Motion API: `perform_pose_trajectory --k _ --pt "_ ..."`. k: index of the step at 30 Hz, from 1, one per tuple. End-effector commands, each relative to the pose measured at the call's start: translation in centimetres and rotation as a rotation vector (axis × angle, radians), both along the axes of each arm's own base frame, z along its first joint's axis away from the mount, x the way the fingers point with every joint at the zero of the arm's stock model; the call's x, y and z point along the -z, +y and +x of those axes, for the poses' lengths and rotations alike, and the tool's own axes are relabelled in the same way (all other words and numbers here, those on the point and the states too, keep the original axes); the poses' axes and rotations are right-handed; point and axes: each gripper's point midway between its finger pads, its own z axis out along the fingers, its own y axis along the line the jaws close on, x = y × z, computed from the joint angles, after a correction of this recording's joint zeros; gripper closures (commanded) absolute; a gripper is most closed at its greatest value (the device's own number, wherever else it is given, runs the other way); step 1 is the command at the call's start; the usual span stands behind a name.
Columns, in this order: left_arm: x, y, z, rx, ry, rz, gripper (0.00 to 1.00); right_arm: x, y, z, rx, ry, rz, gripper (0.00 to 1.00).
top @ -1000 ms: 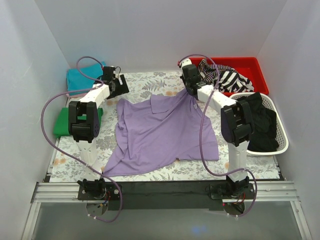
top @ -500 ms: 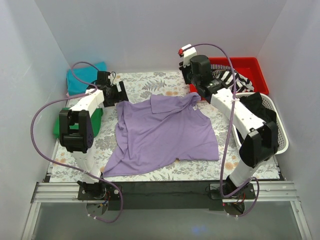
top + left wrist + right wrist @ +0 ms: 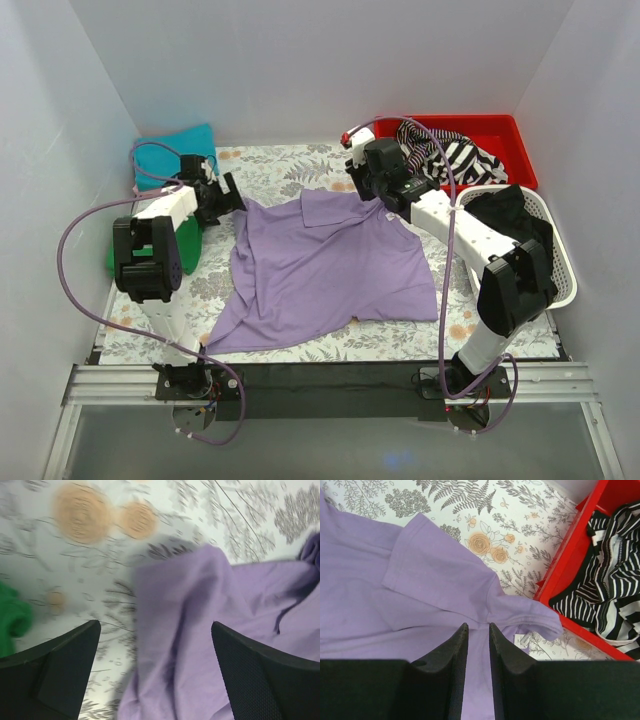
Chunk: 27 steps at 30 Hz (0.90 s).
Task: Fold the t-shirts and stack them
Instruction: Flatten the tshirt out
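Lavender shirt [image 3: 330, 262], soft knit and creased, lies spread on the floral-print desk [image 3: 285, 165], with the left gripper [image 3: 155, 630] jaws wide over its rumpled far-left corner and the right gripper [image 3: 478, 630] jaws narrow, nearly touching, by the flat far-right sleeve.

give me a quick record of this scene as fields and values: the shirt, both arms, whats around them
shirt in work: lavender t-shirt, spread unfolded and creased on the floral table
left gripper: fingers wide open over the shirt's left edge, holding nothing
right gripper: fingers almost together above the shirt's far right part, nothing between them
folded shirts: teal t-shirt far left; green t-shirt nearer, partly hidden by the left arm
right side: red bin with striped cloth; white basket with black clothes
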Motion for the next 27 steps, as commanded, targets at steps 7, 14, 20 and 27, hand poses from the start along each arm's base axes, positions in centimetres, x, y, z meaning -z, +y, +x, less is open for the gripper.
perform_pose_trajectory --k 7,14,20,27 --pt "-0.8 2.6 0.7 -0.056 -0.035 -0.108 0.15 0.0 0.4 -0.8 -0.003 0.003 0.026 0.71" --pt "-0.4 0.7 0.8 0.007 -0.023 -0.208 0.21 0.8 0.0 -0.9 0.012 0.015 0.008 0.72" --pt "1.7 0.7 0.2 0.005 0.035 -0.208 0.34 1.2 0.1 -1.1 0.006 0.029 0.013 0.72" --pt "2.5 -0.2 0.4 0.028 0.058 -0.263 1.00 1.3 1.6 -1.7 -0.066 0.055 0.049 0.72"
